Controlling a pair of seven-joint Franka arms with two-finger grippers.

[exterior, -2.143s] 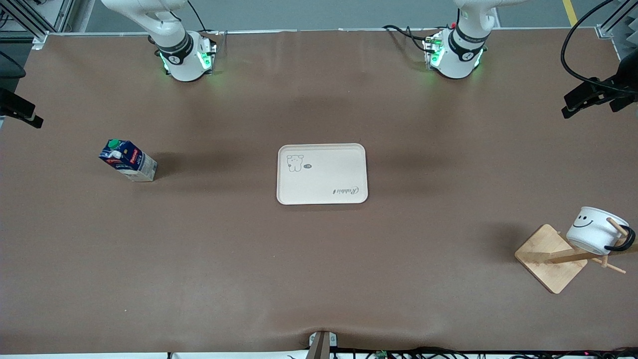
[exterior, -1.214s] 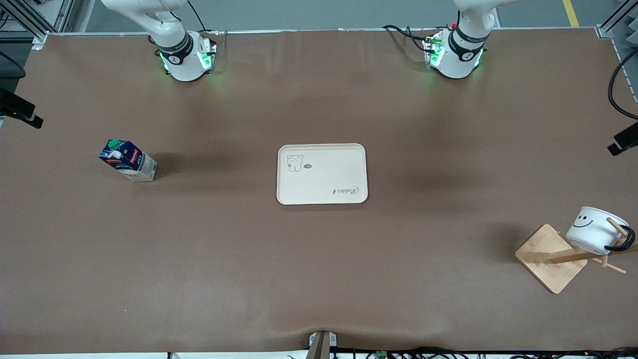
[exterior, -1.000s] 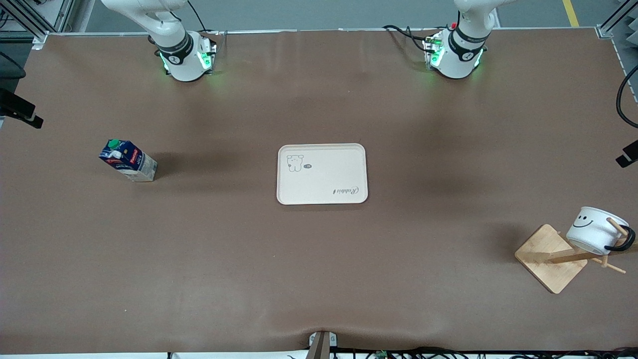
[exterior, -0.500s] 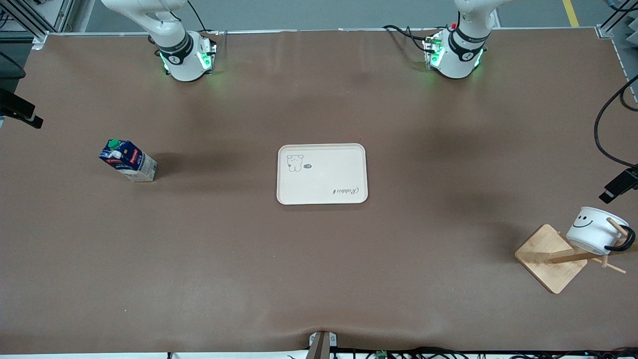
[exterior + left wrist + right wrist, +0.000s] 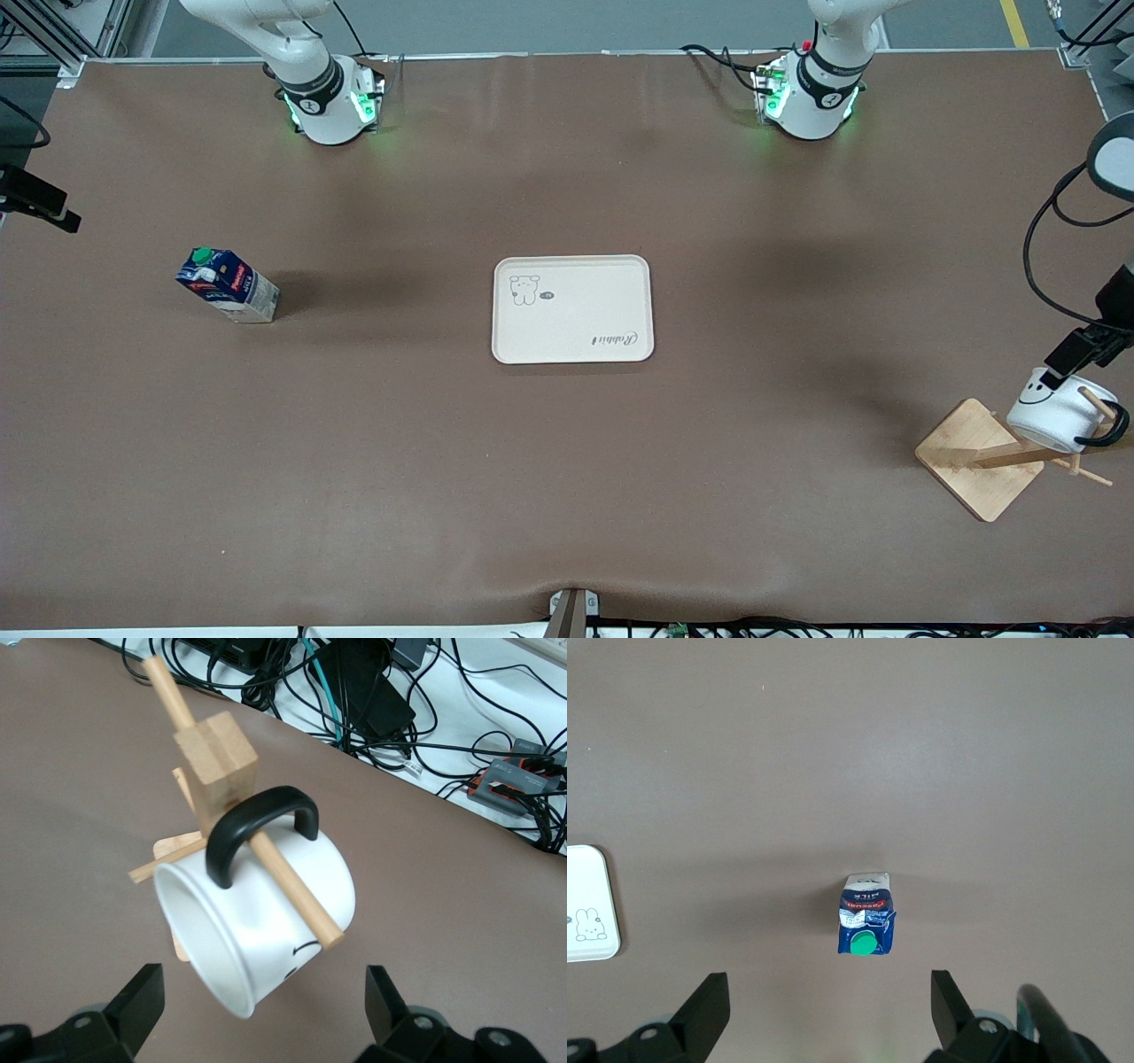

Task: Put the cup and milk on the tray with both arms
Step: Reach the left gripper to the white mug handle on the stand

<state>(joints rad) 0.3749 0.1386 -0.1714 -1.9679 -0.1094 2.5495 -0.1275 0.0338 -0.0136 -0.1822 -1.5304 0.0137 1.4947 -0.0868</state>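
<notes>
The cup [image 5: 1054, 409] hangs tilted by its black handle on a peg of a wooden rack at the left arm's end of the table. My left gripper [image 5: 1075, 352] is open, just above the cup; in the left wrist view [image 5: 263, 1003] its fingers stand wide on either side of the cup [image 5: 266, 926] without touching it. The milk [image 5: 228, 285] stands upright toward the right arm's end. My right gripper [image 5: 828, 997] is open and empty, high over the table beside the milk [image 5: 866, 926]. The tray [image 5: 573, 308] lies bare at the table's middle; its corner shows in the right wrist view [image 5: 589, 912].
The rack's square bamboo base [image 5: 979, 458] lies nearer the table's middle than the cup, and its post [image 5: 215, 753] and pegs stick out around the cup. Cables [image 5: 372, 691] lie past the table edge close to the rack.
My left gripper has come down from higher over the left arm's end of the table to just above the cup. The right arm has barely moved. Cup, milk and tray have not moved.
</notes>
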